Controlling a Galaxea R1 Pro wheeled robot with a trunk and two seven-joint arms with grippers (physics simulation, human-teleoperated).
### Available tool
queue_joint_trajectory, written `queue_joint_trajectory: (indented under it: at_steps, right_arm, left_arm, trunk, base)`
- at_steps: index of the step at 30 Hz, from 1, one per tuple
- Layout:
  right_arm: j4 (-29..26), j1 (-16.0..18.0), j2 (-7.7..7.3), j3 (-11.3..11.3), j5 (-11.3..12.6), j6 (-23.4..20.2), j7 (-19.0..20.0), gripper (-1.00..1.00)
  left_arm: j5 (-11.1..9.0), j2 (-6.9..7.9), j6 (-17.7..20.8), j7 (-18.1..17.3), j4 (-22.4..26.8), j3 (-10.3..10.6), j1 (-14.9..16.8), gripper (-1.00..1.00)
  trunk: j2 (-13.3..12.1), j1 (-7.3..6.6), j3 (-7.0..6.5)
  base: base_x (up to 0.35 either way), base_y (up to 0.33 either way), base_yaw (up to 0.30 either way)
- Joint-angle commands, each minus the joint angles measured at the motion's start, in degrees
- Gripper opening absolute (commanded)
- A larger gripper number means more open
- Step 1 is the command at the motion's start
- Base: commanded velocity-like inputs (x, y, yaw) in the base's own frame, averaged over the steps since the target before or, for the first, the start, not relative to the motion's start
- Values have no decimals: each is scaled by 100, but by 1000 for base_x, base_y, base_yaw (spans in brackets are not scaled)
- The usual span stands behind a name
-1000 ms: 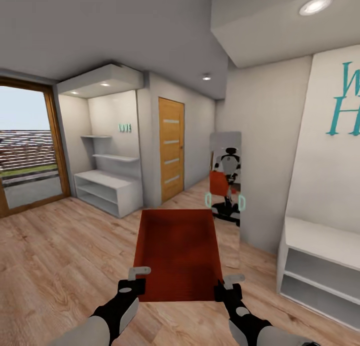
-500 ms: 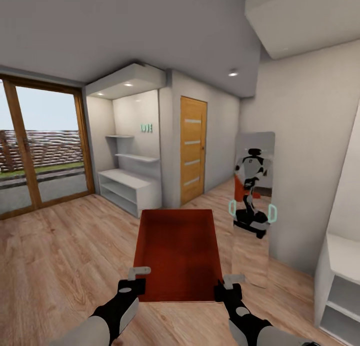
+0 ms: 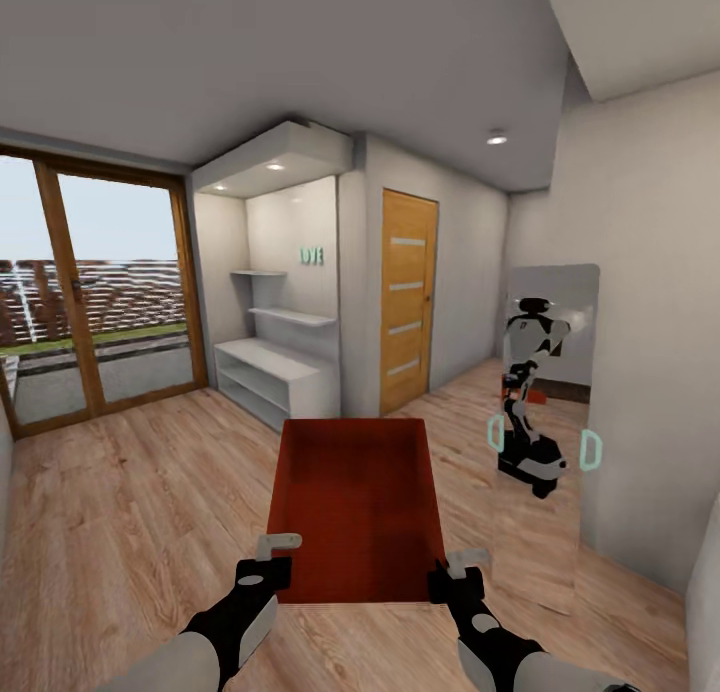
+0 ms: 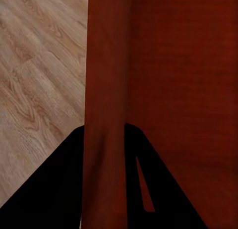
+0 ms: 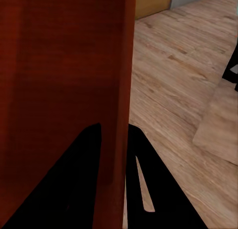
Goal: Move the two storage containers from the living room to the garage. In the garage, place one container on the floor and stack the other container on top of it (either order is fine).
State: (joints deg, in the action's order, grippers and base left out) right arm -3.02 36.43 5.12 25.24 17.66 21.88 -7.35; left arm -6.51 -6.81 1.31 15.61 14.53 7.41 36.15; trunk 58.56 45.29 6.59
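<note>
An orange-red storage container [image 3: 355, 507] is carried out in front of the robot above the light wood-plank flooring [image 3: 130, 492], held at its near corners by both arms. The left gripper [image 3: 270, 562] clamps the bin's near left wall; in the left wrist view that wall [image 4: 106, 105] runs straight between the two dark fingers [image 4: 54, 189], which press it from either side. The right gripper [image 3: 455, 570] has the near right wall the same way, its fingers [image 5: 158, 189] closed tight on the thin red panel [image 5: 119, 90] in the right wrist view. The fingertips themselves are hidden behind the walls, and the bin's near edge is partly cut off by the grippers in the head view.

Far ahead stands a wooden door [image 3: 408, 300] with pale glass strips, and to its left a recess with white shelves [image 3: 275, 372] and small teal letters that spell "LOVE". At far left, a glazed wood-framed door [image 3: 95, 302] looks out on a fence and grass. On the right, a tall mirror [image 3: 545, 442] leans against the white wall [image 3: 650, 322] and reflects the robot; the red bin in the reflection is mostly hidden behind the robot's body.
</note>
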Motion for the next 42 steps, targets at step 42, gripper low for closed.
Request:
queue_joint_trajectory:
  at_steps: [42]
  right_arm:
    - [-5,4,3,-46,41,26,-20,-100]
  left_arm:
    - [-17,101,11,66,12,-126,6,-100]
  trunk:
    - [5,4,8]
  base:
    - [323,0,0]
